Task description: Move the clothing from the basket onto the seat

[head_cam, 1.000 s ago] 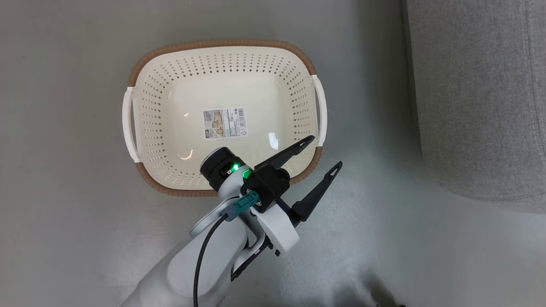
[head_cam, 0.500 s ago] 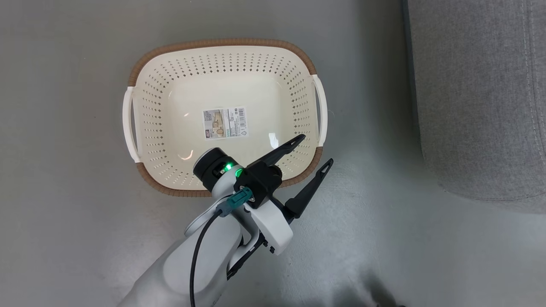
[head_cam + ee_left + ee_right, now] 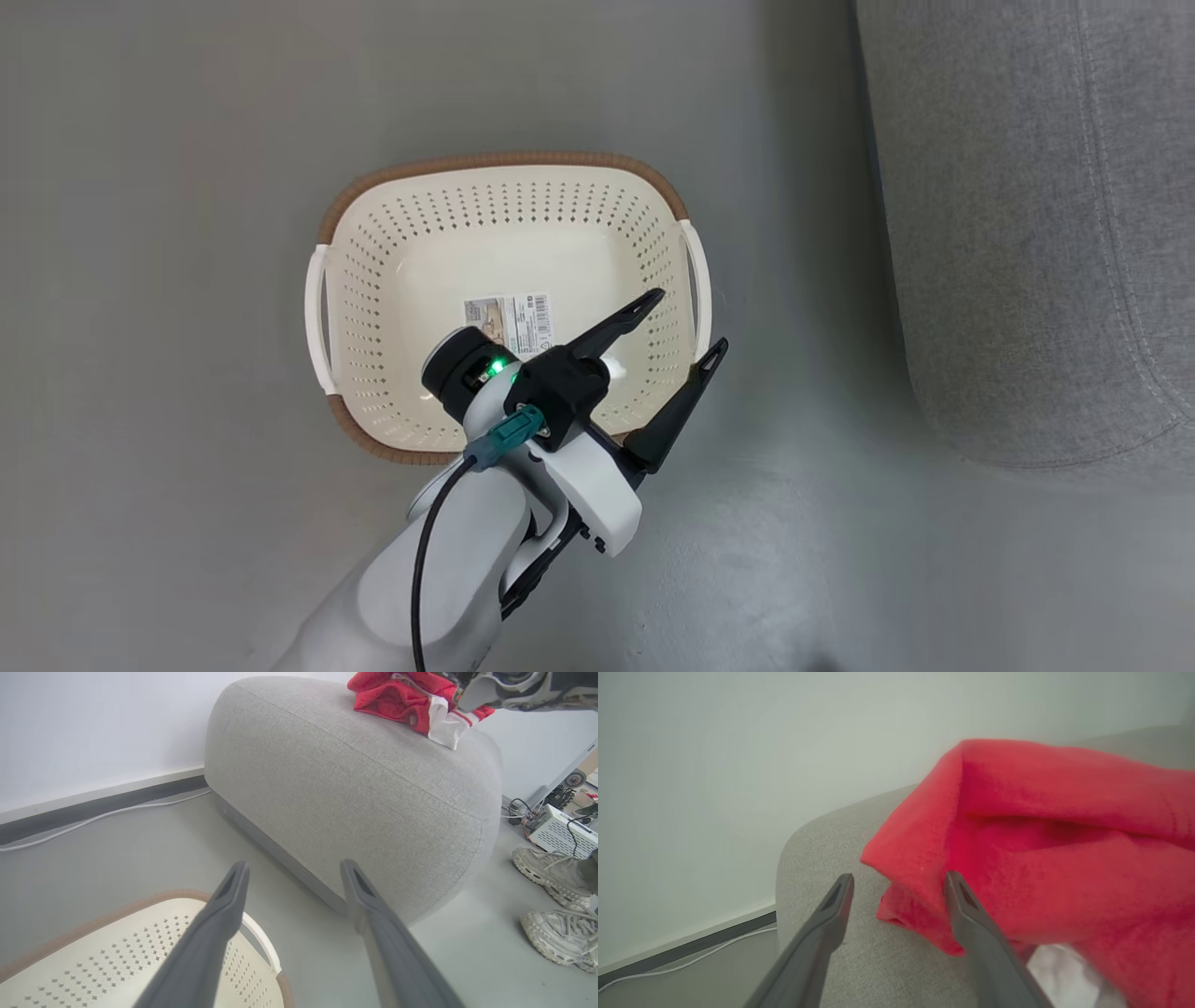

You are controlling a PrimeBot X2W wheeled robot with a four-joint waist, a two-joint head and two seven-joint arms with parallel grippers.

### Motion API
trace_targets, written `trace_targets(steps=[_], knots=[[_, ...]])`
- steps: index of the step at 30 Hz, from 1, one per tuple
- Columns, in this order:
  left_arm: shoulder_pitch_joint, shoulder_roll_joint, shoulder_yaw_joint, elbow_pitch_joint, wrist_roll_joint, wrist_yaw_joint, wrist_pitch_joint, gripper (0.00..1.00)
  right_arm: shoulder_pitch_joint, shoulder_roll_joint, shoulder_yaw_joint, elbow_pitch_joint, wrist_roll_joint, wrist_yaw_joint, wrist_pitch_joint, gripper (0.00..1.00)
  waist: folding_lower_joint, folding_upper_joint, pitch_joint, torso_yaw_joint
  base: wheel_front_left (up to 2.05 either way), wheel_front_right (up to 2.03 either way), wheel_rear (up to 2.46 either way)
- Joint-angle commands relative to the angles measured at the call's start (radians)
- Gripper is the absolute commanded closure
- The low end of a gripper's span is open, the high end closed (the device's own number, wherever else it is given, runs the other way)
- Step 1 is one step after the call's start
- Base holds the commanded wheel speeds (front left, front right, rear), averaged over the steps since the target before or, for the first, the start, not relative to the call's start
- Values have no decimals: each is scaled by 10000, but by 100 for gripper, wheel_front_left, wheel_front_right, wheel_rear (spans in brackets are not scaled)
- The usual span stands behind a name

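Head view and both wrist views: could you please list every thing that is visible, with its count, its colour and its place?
laundry basket: one, cream-white with brown rim, on the floor, empty but for its sticker
label sticker: one, white, printed, on the basket's bottom
sofa: one, light grey, right of the basket
clothing: one heap, bright red with white trim, on top of the sofa
floor: grey
wall: white, behind the sofa
cable: one, white, along the foot of the wall
box: one, white, with cables, on the floor past the sofa
shoes: two, pale grey, a person's, near the box
left gripper: dark fingers, open, over the basket's right edge
right gripper: dark fingers, open, at the clothing's edge
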Motion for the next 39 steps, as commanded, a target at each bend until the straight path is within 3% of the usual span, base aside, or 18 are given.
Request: trace_targets(steps=[1, 8, 16, 22, 31, 39], knots=[[269, 13, 322, -243, -47, -71, -59, 0, 424, -201, 302, -431, 214, 33, -84, 0, 0, -1, -322, 58, 0, 0, 0], [781, -31, 1118, -237, 39, -63, -59, 0, 1510, -228, 1510, -1354, 1138, 33, -86, 0, 0, -1, -1215, 255, 0, 0, 0], [1451, -57, 2585, -298, 376, 240, -59, 0, 2602, -171, 2572, -2355, 1595, 33, -86, 0, 0, -1, -2184, 640, 0, 0, 0], [2055, -63, 3711, -332, 747, 449, -59, 0, 3565, 182, 2510, -3192, 1679, 33, -87, 0, 0, -1, -3027, 974, 0, 0, 0], [2934, -69, 5306, -440, 1252, 775, -59, 0, 4922, 622, 2466, -3960, 934, 33, -87, 0, 0, -1, -4137, 1494, 0, 0, 0], [3646, -74, 6274, -609, 1533, 811, -59, 0, 6076, 1063, 2164, -4576, 316, 33, -87, 0, 0, -1, -4815, 1744, 0, 0, 0]])
